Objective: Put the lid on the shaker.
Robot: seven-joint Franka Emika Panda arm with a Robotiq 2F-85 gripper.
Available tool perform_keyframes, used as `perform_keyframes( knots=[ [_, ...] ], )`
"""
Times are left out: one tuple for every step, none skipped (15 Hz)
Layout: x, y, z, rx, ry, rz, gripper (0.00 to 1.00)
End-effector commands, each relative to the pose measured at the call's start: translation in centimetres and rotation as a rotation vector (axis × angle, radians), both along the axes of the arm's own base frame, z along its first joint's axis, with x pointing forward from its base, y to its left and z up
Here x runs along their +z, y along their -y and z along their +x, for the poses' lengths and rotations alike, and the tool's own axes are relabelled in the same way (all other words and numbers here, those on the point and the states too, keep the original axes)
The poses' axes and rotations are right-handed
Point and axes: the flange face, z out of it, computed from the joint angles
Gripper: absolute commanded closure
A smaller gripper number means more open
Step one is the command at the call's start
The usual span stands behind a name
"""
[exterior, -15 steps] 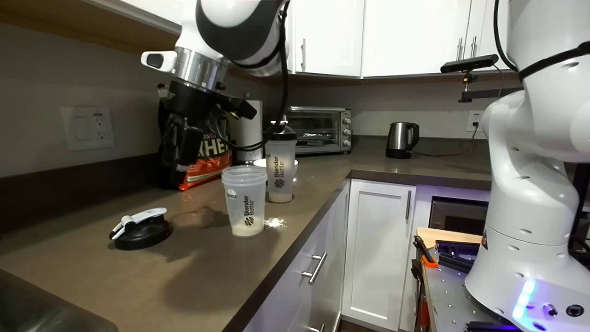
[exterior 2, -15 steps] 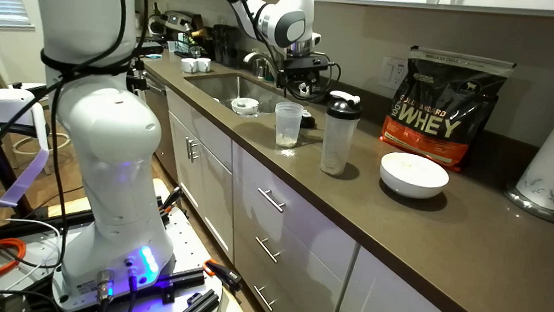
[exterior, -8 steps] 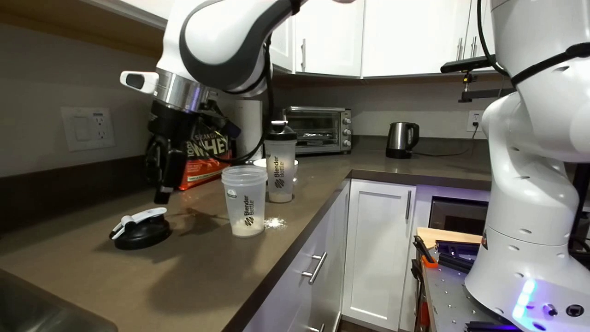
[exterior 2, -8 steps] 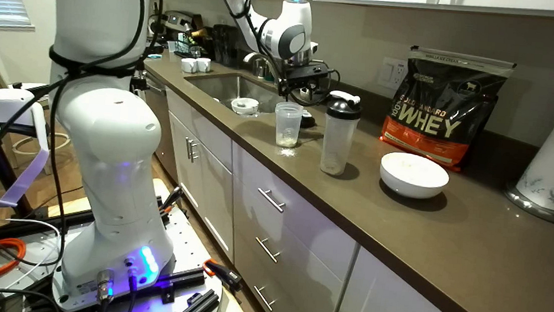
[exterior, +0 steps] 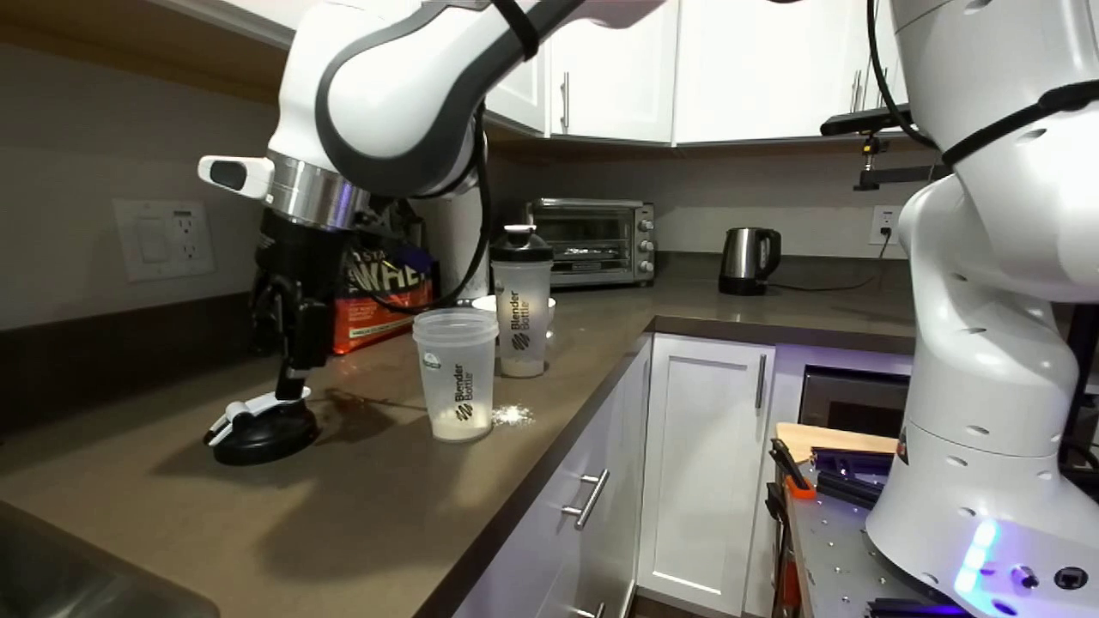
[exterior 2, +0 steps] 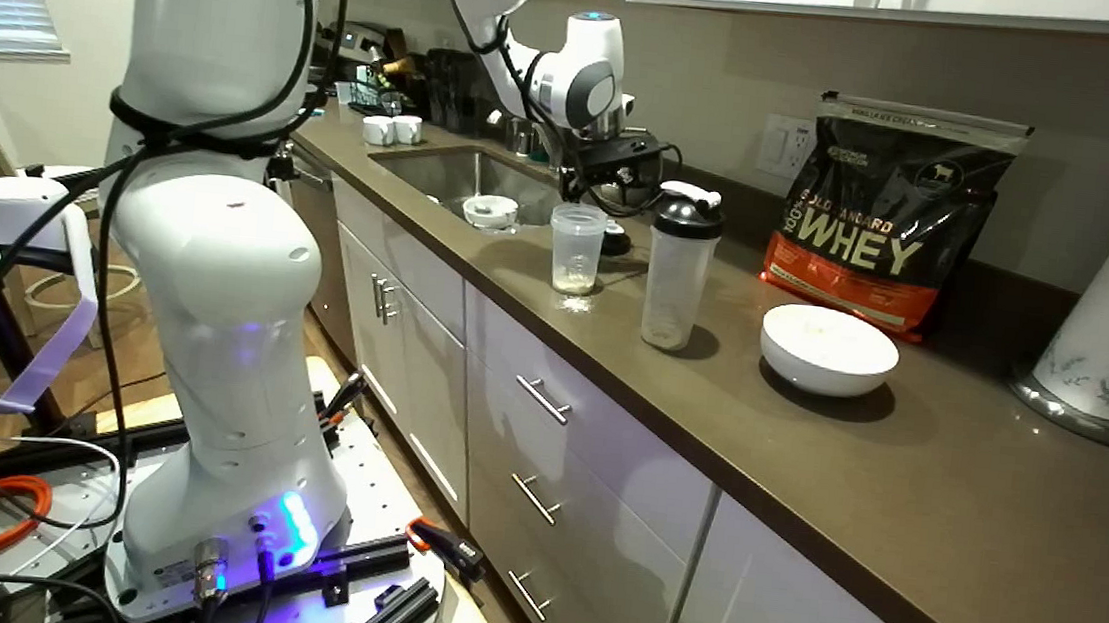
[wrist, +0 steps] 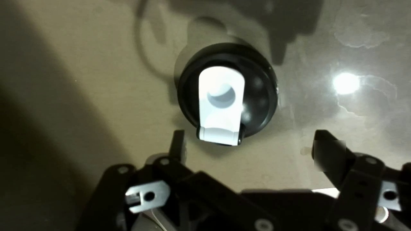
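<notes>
Robotiq gripper (wrist: 249,141) points down over the brown counter (exterior: 172,515), its fingers (wrist: 178,146) spread wide, with the counter's surface showing between them in the wrist view. From the left in an exterior view, the sink (exterior: 86,571) shows one corner, and a pale wall plate (exterior: 163,240) sits higher up. Next comes the lid (exterior: 266,436), lying flat on the counter with its white flip cap (wrist: 221,118) on top. One fingertip overlaps the lid's edge there, and whether they touch cannot be told; the wrist view puts the lid just ahead of the fingers rather than between them. Behind the gripper stands a black and orange whey bag (exterior: 378,322), then a paper towel roll (exterior: 453,236), partly hidden. The shaker (exterior: 459,378) stands upright to the right of the lid, apart from it, its mouth uncovered and pale powder (exterior: 461,427) in the bottom; a white powder patch (exterior: 513,415) lies just beside its foot. Farther right come a dark-capped bottle (exterior: 524,313), upright with powder low inside, a white bowl (exterior 2: 825,370) near it, a toaster oven (exterior: 592,245), a silver and black kettle (exterior: 747,262), and the robot's white base (exterior: 979,515).
</notes>
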Motion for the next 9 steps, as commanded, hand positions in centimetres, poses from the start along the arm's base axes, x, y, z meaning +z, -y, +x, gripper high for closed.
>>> perform_keyframes(
  knots=[
    [-0.3, 0.5, 1.4, 0.035, 0.011, -0.024, 0.0],
    [-0.3, 0.7, 1.7, 0.035, 0.011, -0.028, 0.0],
    [-0.4, 0.9, 2.0, 0.031, 0.006, -0.03, 0.0],
    [-0.6, 1.1, 2.3, 0.026, 0.003, -0.032, 0.0],
    [-0.8, 1.3, 2.5, 0.023, 0.001, -0.032, 0.0],
    [-1.0, 1.6, 2.8, 0.019, -0.003, -0.035, 0.0],
    [-1.2, 1.8, 3.1, 0.015, -0.009, -0.032, 0.0],
    [-1.4, 2.0, 3.3, 0.007, -0.019, -0.029, 0.0],
    [-1.7, 2.2, 3.5, -0.002, -0.034, -0.03, 0.0]
  ],
)
